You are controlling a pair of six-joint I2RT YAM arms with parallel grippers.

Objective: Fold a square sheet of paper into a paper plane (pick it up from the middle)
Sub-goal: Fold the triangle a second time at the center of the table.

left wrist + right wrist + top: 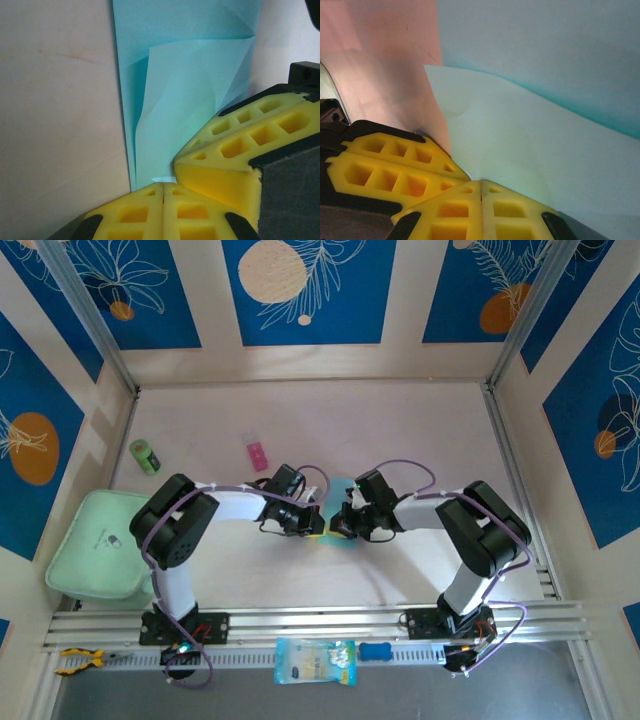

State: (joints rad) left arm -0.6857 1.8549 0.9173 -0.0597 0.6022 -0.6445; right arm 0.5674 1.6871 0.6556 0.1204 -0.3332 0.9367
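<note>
Near edge, top view: metal rail (300, 623) with both arm bases bolted on. In front of it lie a blue-and-yellow printed packet (314, 661), a blue-handled tool (375, 651) just beside the packet on its right, and yellow pliers (78, 661) far left. A mint-green tub (95, 545) sits at the table's left edge, partly under the left arm's elbow. Mid-table (420, 430), both arms bend inward and meet nose to nose. The left gripper (318, 525) and right gripper (336, 524) almost touch over the square sheet of paper (340, 487), which lies between and under them, mostly covered. Left wrist view: the left gripper's yellow fingers (135, 215) are pressed together with no gap, tips at the paper's near end. The right gripper's fingers (240, 145) come in from the right, lying on the sheet. The paper is flat on the table with a paler creased flap folded over it, rising toward the tips. Right wrist view: the right gripper's fingers (510, 215) are also closed tight, tips against the pale flap, with the left gripper's fingers (390, 167) just beside on the left. Can't tell whether either pair actually pinches the paper or just touches it. Further back: a small pink block (257, 453) and a green roll (145, 456), both well apart from the paper. Behind them are cream walls with blue patterned panels (310, 290).
</note>
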